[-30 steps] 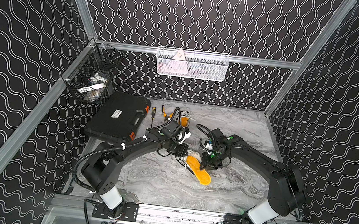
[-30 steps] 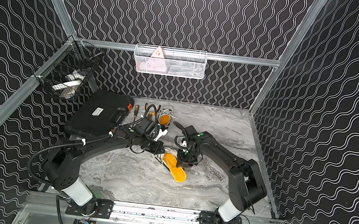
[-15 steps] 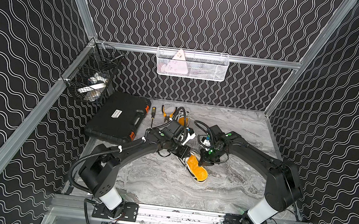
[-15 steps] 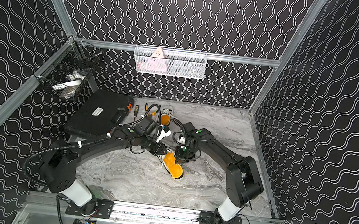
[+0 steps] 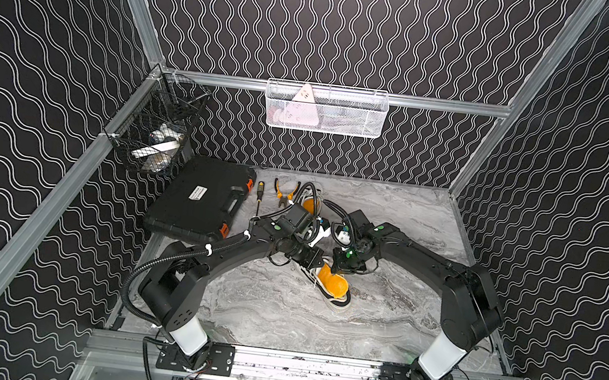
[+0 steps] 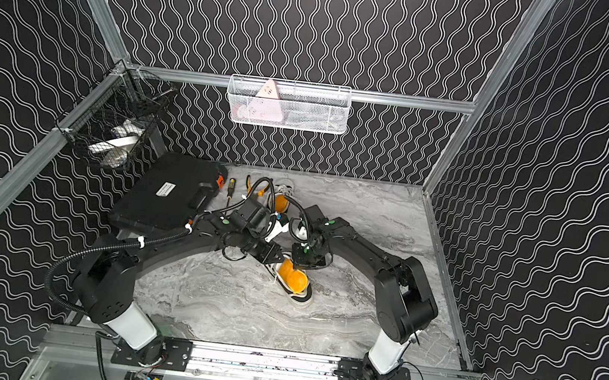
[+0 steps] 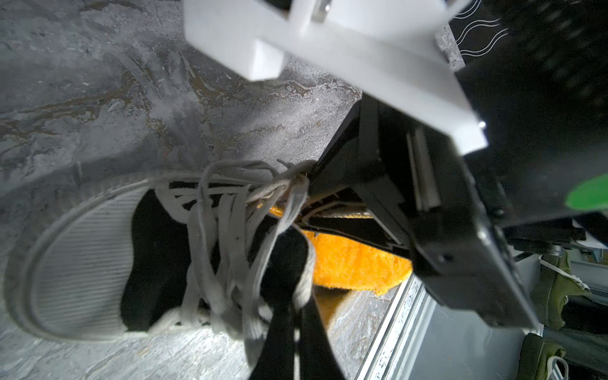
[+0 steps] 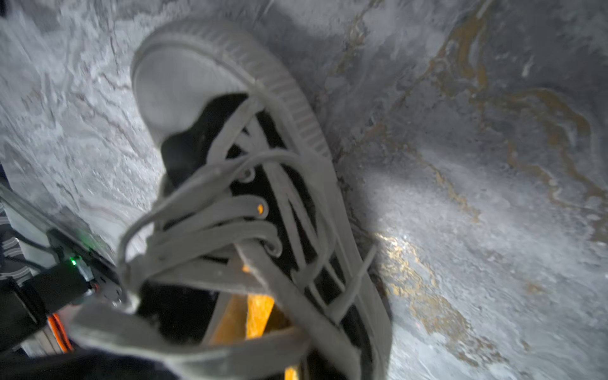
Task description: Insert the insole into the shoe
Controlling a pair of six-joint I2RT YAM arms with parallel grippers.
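A black canvas shoe (image 5: pixel 338 306) (image 6: pixel 300 301) with a white toe cap (image 7: pixel 82 250) (image 8: pixel 184 85) lies mid-table. The orange insole (image 5: pixel 333 286) (image 6: pixel 292 279) lies over its opening, its front under the laces (image 8: pixel 260 312) and its heel end sticking out (image 7: pixel 355 266). My left gripper (image 5: pixel 315 266) (image 6: pixel 275 260) (image 7: pixel 291 279) is shut on the shoe's upper beside the laces. My right gripper (image 5: pixel 336 270) (image 6: pixel 296 262) (image 7: pixel 309 210) comes from the opposite side, its fingers pinched on the insole's edge at the shoe's mouth.
A black tool case (image 5: pixel 202 199) lies at the back left, with a screwdriver (image 5: pixel 259 191) and pliers (image 5: pixel 285 192) beside it. A second shoe (image 5: pixel 311 203) sits behind the arms. Wire baskets hang on the back wall (image 5: pixel 325 109) and left rail (image 5: pixel 157 131).
The insole has shifted slightly left and toward the back, together with the right gripper. The right gripper has moved closer in over the shoe's mouth.
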